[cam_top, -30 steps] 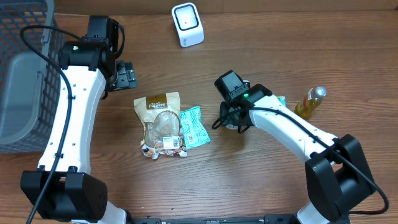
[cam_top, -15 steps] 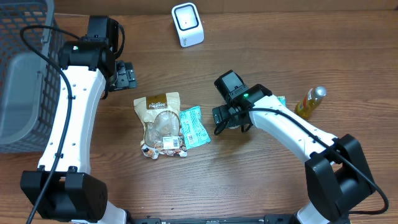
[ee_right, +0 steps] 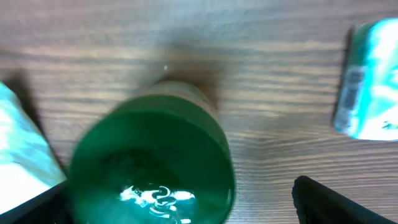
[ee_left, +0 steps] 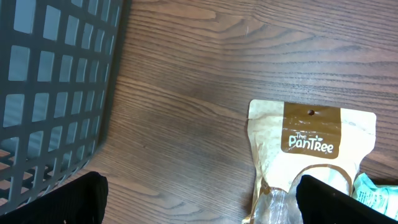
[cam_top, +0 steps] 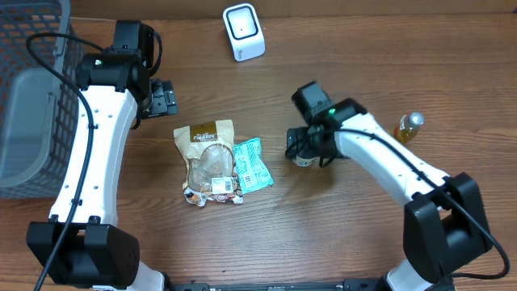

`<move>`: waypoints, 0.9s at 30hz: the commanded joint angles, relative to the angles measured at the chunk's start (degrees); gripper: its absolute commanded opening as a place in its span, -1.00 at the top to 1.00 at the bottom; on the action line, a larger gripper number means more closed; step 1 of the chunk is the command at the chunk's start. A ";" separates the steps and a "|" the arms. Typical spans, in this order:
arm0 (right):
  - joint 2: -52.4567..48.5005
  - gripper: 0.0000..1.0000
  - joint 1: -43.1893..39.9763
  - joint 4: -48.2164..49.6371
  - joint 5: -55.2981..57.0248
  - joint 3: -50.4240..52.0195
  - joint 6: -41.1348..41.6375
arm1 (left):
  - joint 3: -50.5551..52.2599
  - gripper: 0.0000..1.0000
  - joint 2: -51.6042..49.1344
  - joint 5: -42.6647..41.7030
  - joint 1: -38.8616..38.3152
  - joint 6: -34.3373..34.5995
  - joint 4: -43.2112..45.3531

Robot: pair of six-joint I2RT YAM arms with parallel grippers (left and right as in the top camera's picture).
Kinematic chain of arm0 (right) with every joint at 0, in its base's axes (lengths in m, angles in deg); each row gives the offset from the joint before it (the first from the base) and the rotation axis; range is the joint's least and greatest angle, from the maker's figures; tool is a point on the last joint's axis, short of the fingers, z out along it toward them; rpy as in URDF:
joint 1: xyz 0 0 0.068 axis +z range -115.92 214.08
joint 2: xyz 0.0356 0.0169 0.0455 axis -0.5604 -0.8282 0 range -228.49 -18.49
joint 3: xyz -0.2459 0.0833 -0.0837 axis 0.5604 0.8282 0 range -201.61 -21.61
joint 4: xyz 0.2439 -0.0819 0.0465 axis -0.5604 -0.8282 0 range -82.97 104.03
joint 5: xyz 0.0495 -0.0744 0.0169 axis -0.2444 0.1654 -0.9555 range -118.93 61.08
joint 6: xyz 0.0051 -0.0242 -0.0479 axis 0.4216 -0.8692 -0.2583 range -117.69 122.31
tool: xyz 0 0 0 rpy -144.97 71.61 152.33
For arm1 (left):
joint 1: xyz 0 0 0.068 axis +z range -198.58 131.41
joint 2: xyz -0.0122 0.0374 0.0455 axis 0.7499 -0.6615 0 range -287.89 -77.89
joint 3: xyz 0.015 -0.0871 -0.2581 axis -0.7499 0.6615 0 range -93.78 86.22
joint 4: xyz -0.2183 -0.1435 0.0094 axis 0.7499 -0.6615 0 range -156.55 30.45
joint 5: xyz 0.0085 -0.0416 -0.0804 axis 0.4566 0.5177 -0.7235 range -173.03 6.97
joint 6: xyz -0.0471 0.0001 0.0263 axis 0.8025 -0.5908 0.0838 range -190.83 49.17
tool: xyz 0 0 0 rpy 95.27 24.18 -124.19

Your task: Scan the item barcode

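Note:
A round green-topped container [ee_right: 152, 168] stands on the table between the wide-apart fingers of my right gripper [ee_right: 186, 210], which is open; the right finger [ee_right: 339, 202] is clear of it. From overhead the right gripper [cam_top: 308, 149] hovers over this small container [cam_top: 304, 160], right of centre. The white barcode scanner [cam_top: 243, 32] stands at the far edge. My left gripper [cam_top: 164, 98] hangs open over bare wood at the upper left, with nothing between its fingers [ee_left: 62, 200].
A tan Pantree pouch [cam_top: 207, 158] and a teal packet [cam_top: 253, 162] lie mid-table. A yellow bottle [cam_top: 406, 129] stands at the right. A dark mesh basket [cam_top: 32, 105] fills the left edge. Another teal packet [ee_right: 373, 81] lies near the right gripper.
The right gripper has opened wide and its arm has shifted a little to the right. The left arm has not moved.

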 commanded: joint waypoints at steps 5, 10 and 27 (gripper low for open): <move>0.07 -1.00 -1.88 -0.31 -1.86 -3.93 1.01 | -0.79 -0.99 -0.24 0.74 0.26 -0.42 0.04; 0.07 -1.00 -1.88 -0.76 -1.84 -3.91 1.01 | -0.79 -0.99 -0.24 0.74 0.26 -0.42 0.04; 0.04 -0.91 -1.88 4.57 -3.58 2.29 3.61 | -0.79 -0.99 -0.24 0.74 0.26 -0.42 0.04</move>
